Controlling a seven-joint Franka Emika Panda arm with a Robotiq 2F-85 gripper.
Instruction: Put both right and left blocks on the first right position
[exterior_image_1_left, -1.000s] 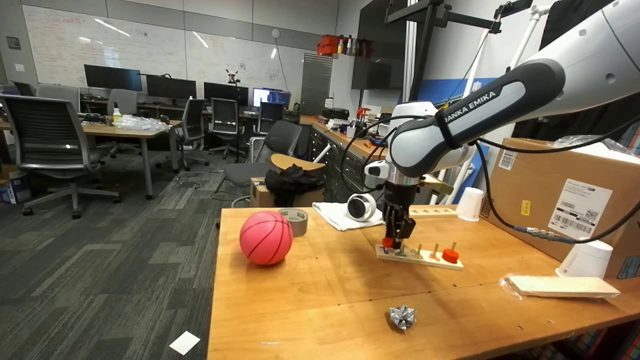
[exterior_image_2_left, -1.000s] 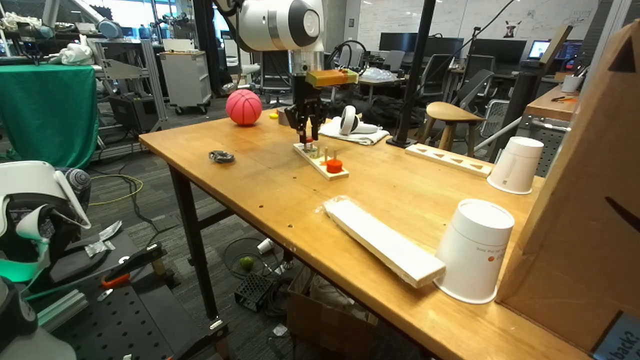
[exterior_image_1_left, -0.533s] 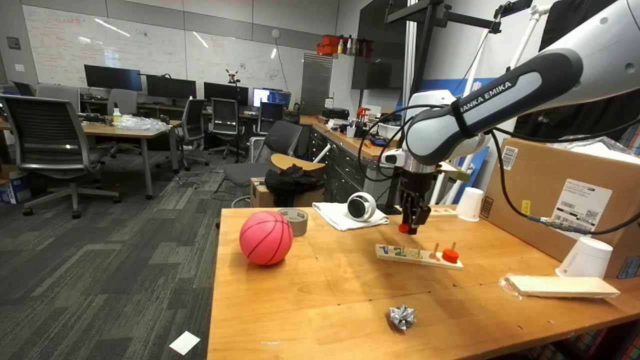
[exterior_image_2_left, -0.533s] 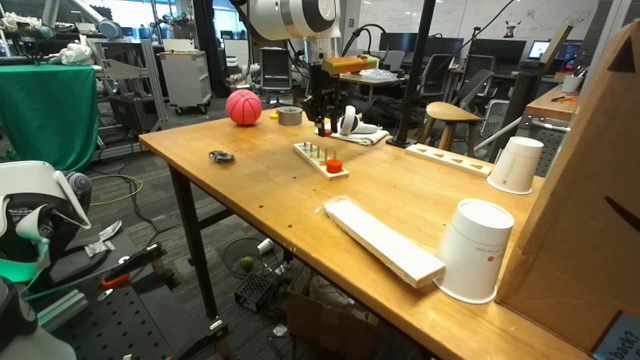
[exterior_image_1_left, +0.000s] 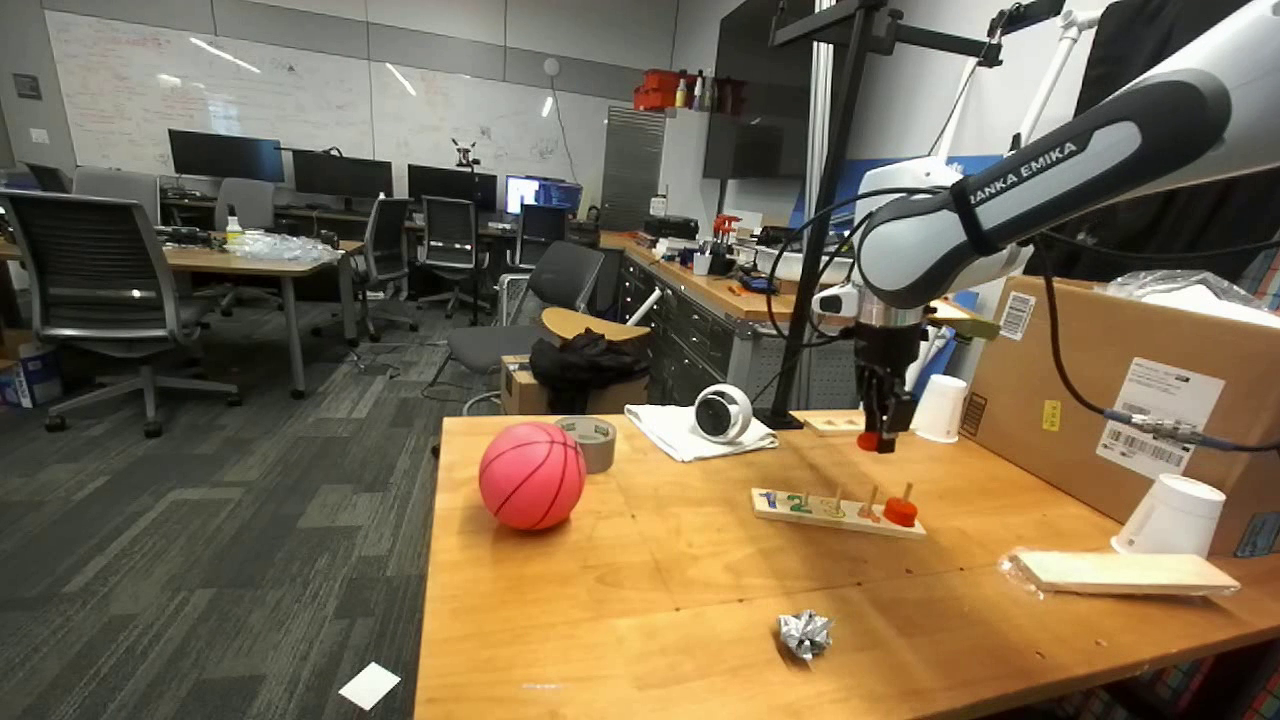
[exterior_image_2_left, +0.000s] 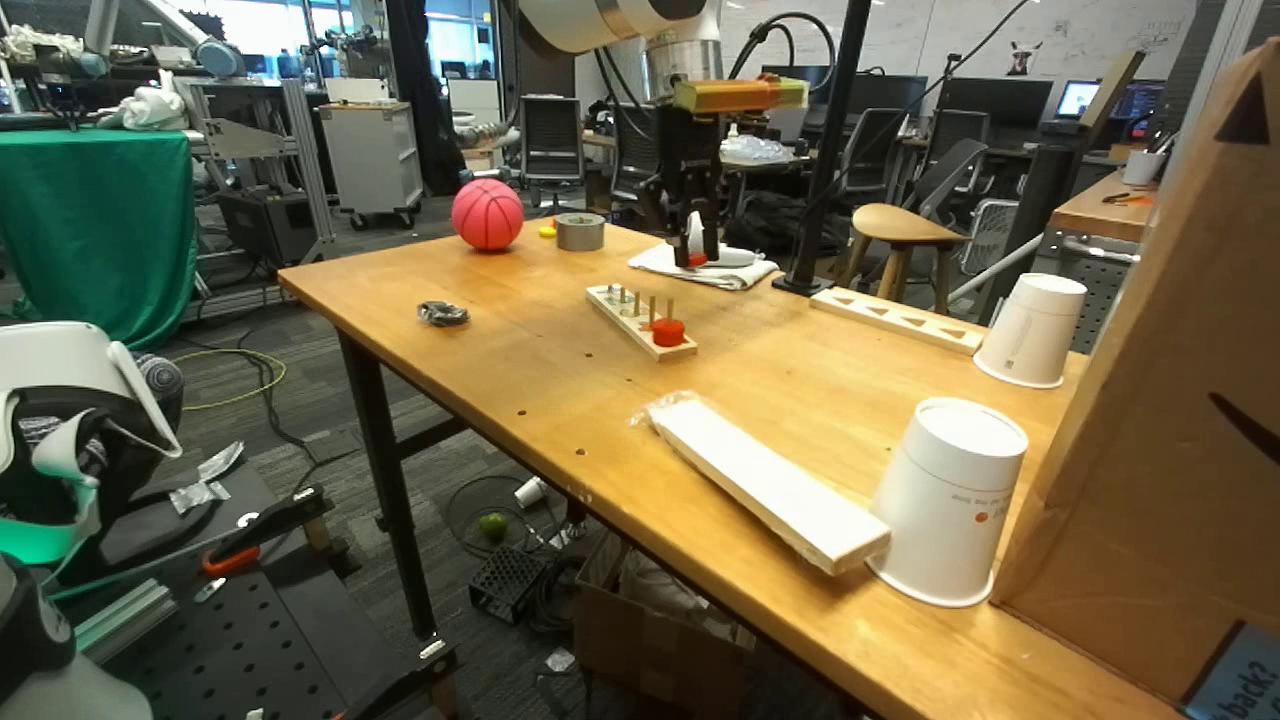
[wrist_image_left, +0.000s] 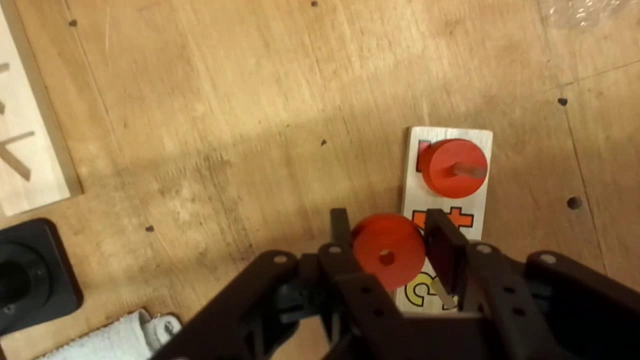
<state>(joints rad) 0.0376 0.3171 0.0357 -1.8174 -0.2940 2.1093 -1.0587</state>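
Peg board (exterior_image_1_left: 852, 516) on table (exterior_image_1_left: 640, 570), red block (exterior_image_1_left: 900, 513) on the board's end peg (exterior_image_1_left: 908, 491) farthest from numeral 1, second red block (wrist_image_left: 400, 250) gripped between the jaws, higher than the board and apart from it, pink ball (exterior_image_1_left: 532, 476) well beyond its numeral-1 end

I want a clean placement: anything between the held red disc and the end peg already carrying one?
Nothing visible stands between the held red disc and the end peg, whose tip shows above the seated red disc.
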